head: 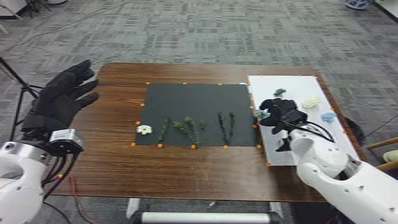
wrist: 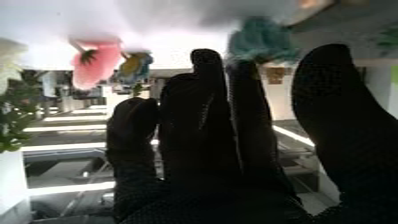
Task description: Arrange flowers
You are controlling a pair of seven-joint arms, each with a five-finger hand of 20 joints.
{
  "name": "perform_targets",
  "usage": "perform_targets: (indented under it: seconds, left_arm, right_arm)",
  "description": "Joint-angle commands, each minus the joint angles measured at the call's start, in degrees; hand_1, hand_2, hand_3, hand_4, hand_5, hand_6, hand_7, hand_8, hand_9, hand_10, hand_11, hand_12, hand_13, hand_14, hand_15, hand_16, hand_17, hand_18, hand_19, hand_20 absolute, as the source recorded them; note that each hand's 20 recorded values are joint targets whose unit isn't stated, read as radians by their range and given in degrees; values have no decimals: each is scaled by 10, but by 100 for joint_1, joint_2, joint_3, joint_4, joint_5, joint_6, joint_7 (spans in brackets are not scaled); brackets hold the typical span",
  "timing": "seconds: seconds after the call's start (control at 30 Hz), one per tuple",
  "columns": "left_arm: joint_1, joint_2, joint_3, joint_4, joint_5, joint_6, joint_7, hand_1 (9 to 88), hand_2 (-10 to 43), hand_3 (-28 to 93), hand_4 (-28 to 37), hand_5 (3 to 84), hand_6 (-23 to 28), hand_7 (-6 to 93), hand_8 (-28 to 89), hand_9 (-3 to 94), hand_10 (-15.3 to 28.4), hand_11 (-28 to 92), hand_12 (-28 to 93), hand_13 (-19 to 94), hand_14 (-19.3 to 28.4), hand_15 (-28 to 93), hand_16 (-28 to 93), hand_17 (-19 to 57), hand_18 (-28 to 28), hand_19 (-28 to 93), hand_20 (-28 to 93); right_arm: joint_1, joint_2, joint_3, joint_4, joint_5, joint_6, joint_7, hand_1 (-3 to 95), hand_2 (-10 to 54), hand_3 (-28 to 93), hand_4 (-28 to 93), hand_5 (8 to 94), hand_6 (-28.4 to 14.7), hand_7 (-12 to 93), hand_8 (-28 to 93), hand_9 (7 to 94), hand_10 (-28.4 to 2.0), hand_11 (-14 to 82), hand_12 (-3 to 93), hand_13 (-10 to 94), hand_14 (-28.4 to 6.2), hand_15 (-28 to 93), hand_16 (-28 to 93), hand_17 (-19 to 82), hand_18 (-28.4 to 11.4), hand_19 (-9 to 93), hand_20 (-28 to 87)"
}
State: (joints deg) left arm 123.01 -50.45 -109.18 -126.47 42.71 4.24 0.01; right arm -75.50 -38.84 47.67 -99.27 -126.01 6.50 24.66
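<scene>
- Head view: The right hand (head: 280,109) is over the white board (head: 284,81), a teal flower (head: 280,92) just past its fingertips. Likely step: picking up a flower; align thumb and fingers around it, clear of the cream flower (head: 310,102).
- The left hand (head: 55,102) is raised, fingers loose and empty; best kept away from the green stems (head: 191,132) on the dark mat (head: 195,100).
- Right wrist view: The right hand's fingers are extended, not clenched. I cannot tell whether they touch the teal bloom (wrist: 262,40). Close gently and low, sparing petals that could crush.
</scene>
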Motion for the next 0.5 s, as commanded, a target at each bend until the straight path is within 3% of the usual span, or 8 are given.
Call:
perform_targets:
  seconds: [0.03, 0.13, 0.2, 0.33, 0.5]
  left_arm:
    - [40, -11, -28, -4, -27, -29, -42, 238, -21, 673, -283, 199, 16, 202, -98, 145, 86, 185, 187, 47, 117, 407, -51, -131, 183, 371, 112]
    - [60, -28, -41, -16, -23, -21, -42, 236, -22, 676, -283, 200, 15, 202, -98, 145, 86, 185, 187, 47, 116, 408, -51, -130, 182, 371, 112]
    - [68, -26, -48, -24, -21, -15, -37, 237, -22, 675, -283, 200, 16, 202, -98, 146, 86, 185, 186, 47, 116, 408, -51, -130, 183, 371, 112]
    - [74, -42, -52, -28, -23, -10, -29, 237, -22, 674, -283, 200, 15, 202, -98, 146, 86, 185, 186, 47, 116, 408, -51, -131, 183, 371, 112]
    - [65, -53, -40, -25, -15, -10, -22, 236, -21, 674, -283, 200, 15, 202, -98, 146, 86, 185, 187, 47, 117, 408, -51, -131, 183, 370, 112]
  right_arm:
    - [128, -55, -204, 111, -179, -88, 120, 359, -95, 875, -283, 528, 16, 304, -158, 560, -83, 301, 234, 535, -84, 812, 314, 267, -200, 838, 615]
    - [114, -67, -218, 79, -197, -79, 82, 387, -95, 853, -283, 560, 40, 362, -183, 600, -72, 341, 282, 549, -75, 801, 334, 276, -197, 842, 611]
    - [147, -81, -308, 80, -201, 84, 84, 399, -95, 831, -283, 561, 39, 392, -112, 610, -68, 339, 337, 555, -72, 798, 342, 279, -196, 843, 612]
    - [342, -116, -671, 138, -222, 625, 157, 428, -95, 779, -283, 583, 38, 427, -35, 663, -57, 296, 441, 585, -68, 798, 346, 297, -195, 854, 610]
    - [471, -237, -870, 193, -272, 849, 106, 452, -95, 730, -283, 647, 43, 458, -35, 728, -52, 283, 506, 617, -63, 794, 356, 316, -198, 868, 603]
